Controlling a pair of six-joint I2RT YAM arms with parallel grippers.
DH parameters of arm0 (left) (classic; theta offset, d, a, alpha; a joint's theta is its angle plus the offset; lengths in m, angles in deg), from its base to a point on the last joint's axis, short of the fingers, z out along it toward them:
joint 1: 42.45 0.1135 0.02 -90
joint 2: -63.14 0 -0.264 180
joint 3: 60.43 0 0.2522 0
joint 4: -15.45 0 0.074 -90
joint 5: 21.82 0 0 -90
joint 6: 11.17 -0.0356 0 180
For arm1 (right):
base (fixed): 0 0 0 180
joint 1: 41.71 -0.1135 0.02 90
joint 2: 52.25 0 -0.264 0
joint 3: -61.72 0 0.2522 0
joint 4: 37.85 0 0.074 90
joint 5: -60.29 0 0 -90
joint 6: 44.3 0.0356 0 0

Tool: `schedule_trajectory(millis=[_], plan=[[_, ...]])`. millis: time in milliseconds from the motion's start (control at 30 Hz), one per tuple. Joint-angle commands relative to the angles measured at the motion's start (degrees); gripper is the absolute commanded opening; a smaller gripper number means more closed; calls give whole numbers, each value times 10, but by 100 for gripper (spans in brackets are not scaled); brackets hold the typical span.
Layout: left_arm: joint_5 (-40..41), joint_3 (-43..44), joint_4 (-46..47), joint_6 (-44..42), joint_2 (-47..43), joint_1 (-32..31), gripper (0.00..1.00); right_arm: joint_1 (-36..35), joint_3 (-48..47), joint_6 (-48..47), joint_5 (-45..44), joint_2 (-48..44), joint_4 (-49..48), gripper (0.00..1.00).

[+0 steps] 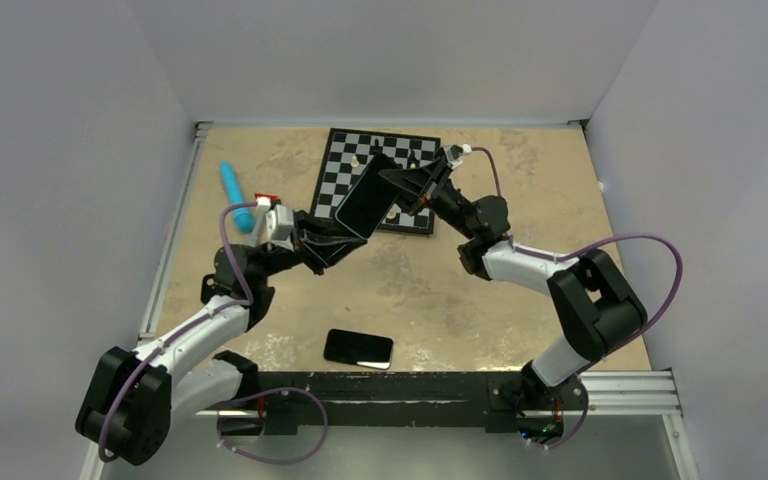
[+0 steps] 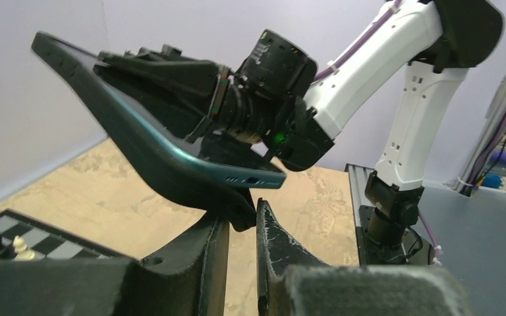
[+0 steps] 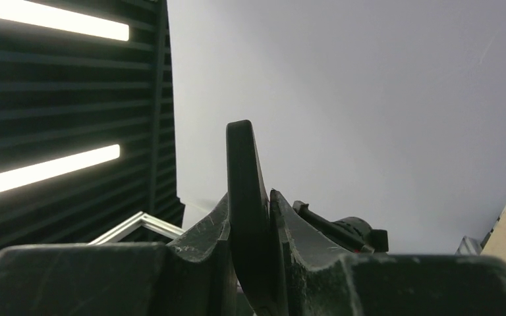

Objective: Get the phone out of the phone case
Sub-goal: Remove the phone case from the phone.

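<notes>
A phone (image 1: 365, 195) in a black case is held tilted in the air over the chessboard, between both grippers. My left gripper (image 1: 345, 240) is at its lower end and my right gripper (image 1: 392, 185) at its upper right side. In the left wrist view the left gripper (image 2: 250, 214) is shut on the bottom corner of the black case (image 2: 191, 191), which is peeled away from the phone's teal bottom edge (image 2: 250, 179). In the right wrist view the right gripper (image 3: 249, 197) is shut on the dark edge of the phone (image 3: 240, 151).
A chessboard (image 1: 415, 150) lies at the back centre, with small pieces (image 2: 18, 245) on it. A blue cylinder (image 1: 235, 195) lies at the back left. A second black phone (image 1: 358, 348) lies flat near the front rail (image 1: 620, 385).
</notes>
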Motion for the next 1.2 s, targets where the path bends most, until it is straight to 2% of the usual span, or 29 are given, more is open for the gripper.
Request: schedule_trajectory(millis=[0, 100, 200, 333, 433, 500, 600, 767, 867, 1000, 1067, 1167], plan=[[125, 26, -145, -101, 4, 14, 0, -42, 0, 103, 63, -35, -73, 0], [177, 35, -206, -102, -11, 14, 0, -42, -1, 100, 62, -42, -71, 0], [193, 28, -207, -61, -24, 14, 0, -42, -10, 80, 68, -43, -62, 0], [188, 7, -240, 48, -53, 13, 0, -35, -54, -32, 104, -42, -38, 0], [158, -22, -281, 141, -83, 13, 28, -33, -86, -130, 149, -39, 6, 0], [117, -33, -314, 184, -111, 13, 42, -31, -101, -188, 179, -38, 29, 0], [75, -25, -421, 199, -175, 13, 52, -23, -117, -295, 207, -45, 130, 0], [-17, 3, -545, 205, -223, 13, 53, 5, -127, -421, 225, -58, 265, 0], [-55, 27, -612, 190, -235, 13, 53, 25, -124, -461, 252, -59, 310, 0], [-6, 84, -761, 140, -262, 13, 47, 37, -111, -498, 256, -67, 360, 0], [19, 101, -770, 150, -269, 13, 41, 37, -108, -519, 238, -73, 393, 0], [54, 110, -757, 189, -256, 13, 42, 37, -107, -513, 237, -74, 393, 0]])
